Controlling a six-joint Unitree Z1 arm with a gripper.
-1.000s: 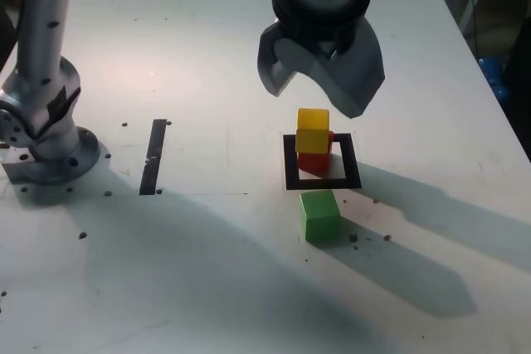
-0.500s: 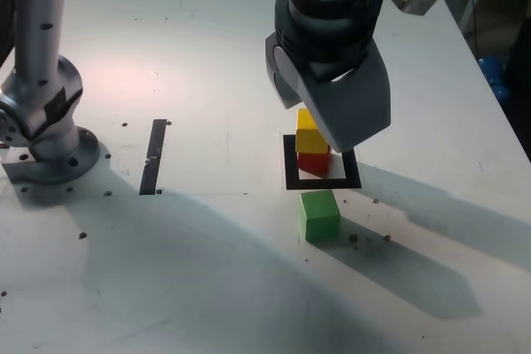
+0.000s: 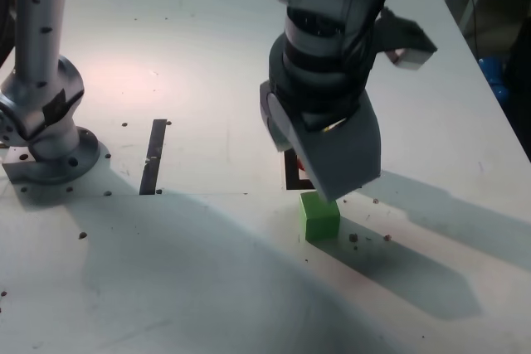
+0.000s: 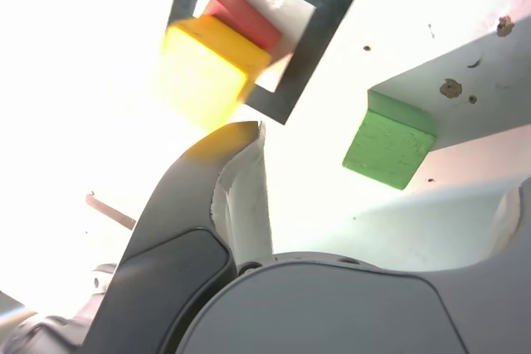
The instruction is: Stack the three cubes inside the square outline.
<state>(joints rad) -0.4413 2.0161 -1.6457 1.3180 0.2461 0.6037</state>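
Hanging above the surface [image 3: 199, 279], the tool [image 4: 390, 196] stands wide open, with nothing between its fingers. In the wrist view the green cube [image 4: 392, 140] shows in the gap between the two fingertips, lying on the surface below and apart from both. The exterior view puts it just outside the square outline [image 4: 326, 26], near the border, with its shadow falling toward that view's right. Past one finger, the wrist view shows the yellow cube [image 4: 207, 68] stacked on the red cube [image 4: 242, 21], which is inside the outline. The yellow one is hidden behind the arm [image 3: 328, 55] in the exterior view, where only a sliver of red shows. Farther off, toward the exterior view's left, a straight black strip [image 3: 153, 157] lies on the surface, and beyond it stands a round metal base [image 3: 56, 159].
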